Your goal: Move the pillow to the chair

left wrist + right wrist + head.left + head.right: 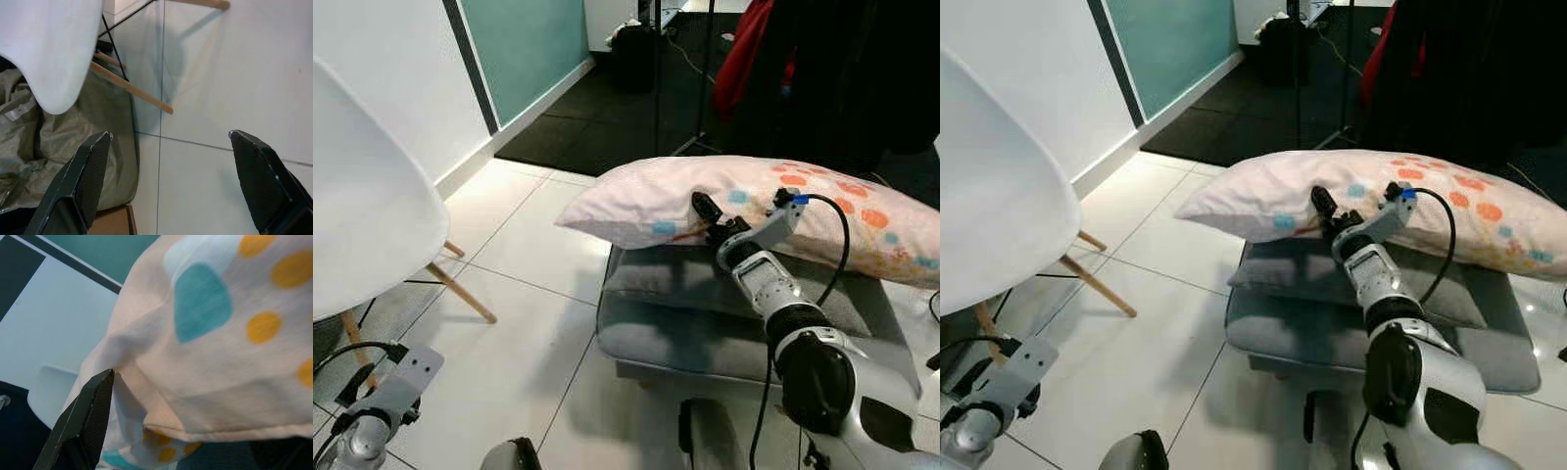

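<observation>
Pillow first — the pale pink fabric pillow with orange and teal spots (pixel 754 211) lies across a grey cushioned stool (pixel 705 323), its near edge between the right gripper's (pixel 708 223) open black fingers. Far off to that gripper's left stands the white moulded chair with wooden legs (pixel 367 235); beneath it the left gripper (pixel 168 161) hangs wide open.

Grey cushioned stool (pixel 675 338) stands on white floor tiles (pixel 533 294), a flatter grey cushion (pixel 671 274) lying on top of it. Behind, a black mat (pixel 607 117) meets a teal wall panel (pixel 524 44). Red garment (pixel 744 49) hangs beside dark clothing (pixel 862 69). Crumpled olive-grey bag (pixel 29 152) lies on the floor.
</observation>
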Robot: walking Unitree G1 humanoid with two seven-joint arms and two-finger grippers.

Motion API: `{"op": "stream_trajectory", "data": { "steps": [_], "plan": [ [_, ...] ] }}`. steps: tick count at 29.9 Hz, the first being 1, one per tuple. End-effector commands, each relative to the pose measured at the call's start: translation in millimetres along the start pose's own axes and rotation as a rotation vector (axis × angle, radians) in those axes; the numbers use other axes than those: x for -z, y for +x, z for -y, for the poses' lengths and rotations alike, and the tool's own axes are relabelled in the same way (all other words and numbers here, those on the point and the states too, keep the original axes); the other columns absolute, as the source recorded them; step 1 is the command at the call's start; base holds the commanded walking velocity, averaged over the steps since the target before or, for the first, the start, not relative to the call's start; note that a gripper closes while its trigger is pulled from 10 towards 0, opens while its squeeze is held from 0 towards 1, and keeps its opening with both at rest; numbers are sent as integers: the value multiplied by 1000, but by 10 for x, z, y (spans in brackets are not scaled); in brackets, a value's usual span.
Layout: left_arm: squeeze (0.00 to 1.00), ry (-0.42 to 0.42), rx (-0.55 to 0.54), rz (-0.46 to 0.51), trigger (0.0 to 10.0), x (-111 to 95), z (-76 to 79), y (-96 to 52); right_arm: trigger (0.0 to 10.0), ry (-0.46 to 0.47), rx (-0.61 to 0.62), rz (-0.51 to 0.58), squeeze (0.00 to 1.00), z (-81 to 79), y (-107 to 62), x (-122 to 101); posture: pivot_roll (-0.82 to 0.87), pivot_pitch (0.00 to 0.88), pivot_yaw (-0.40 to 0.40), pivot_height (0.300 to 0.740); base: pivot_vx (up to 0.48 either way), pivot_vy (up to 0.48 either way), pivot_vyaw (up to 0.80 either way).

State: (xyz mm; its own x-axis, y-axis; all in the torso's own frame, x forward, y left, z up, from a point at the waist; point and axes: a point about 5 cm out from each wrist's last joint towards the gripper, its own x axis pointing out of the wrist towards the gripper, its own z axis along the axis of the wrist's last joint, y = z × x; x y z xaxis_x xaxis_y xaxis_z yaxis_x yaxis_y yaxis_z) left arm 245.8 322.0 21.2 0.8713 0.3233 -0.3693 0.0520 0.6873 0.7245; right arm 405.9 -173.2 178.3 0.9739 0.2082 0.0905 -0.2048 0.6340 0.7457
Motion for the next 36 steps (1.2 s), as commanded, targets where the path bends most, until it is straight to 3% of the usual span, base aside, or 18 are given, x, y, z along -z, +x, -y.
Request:
{"op": "stream_trajectory", "data": {
  "steps": [1, 3, 4, 11, 22, 30, 32, 33, 36],
  "plan": [
    [0, 36, 3, -18, 10000, 78, -71, -25, 8902, 6, 0, -6, 0, -74, 44, 8, -33, 177, 74, 465, 0, 0, 0],
    [0, 36, 3, -18, 10000, 78, -71, -25, 8902, 6, 0, -6, 0, -74, 44, 8, -33, 177, 74, 465, 0, 0, 0],
    [0, 38, 4, -18, 10000, 81, -67, -29, 0, 18, 33, -4, 0, -76, 56, 6, -34, 177, 72, 465, 0, 0, 0],
    [0, 36, 8, -20, 10000, 94, -49, -45, 0, 36, 111, 21, 0, -20, 45, -48, -34, 175, 66, 465, 0, 0, 0],
    [0, 30, 2, -22, 10000, 84, -45, -41, 0, 47, 66, 76, 0, -73, 65, -200, -42, 165, 56, 465, 0, 0, 0],
    [0, 20, -5, -18, 10000, 45, -35, -21, 0, -51, 22, 106, 0, -149, 87, -343, -62, 156, 53, 465, 0, 0, 0],
    [0, 15, -5, -18, 10000, 25, -22, -9, 0, -75, -19, 125, 0, -224, 109, -437, -69, 151, 51, 465, 0, 0, 0],
    [0, 11, -6, -14, 10000, -5, -10, 6, 0, -143, -93, 166, 0, -346, 131, -576, -77, 146, 48, 465, 0, 0, 0],
    [0, 6, -7, -11, 10000, -25, -4, 16, 0, -160, -125, 179, 0, -415, 145, -648, -83, 141, 45, 470, 0, 0, 0]
  ]
}}
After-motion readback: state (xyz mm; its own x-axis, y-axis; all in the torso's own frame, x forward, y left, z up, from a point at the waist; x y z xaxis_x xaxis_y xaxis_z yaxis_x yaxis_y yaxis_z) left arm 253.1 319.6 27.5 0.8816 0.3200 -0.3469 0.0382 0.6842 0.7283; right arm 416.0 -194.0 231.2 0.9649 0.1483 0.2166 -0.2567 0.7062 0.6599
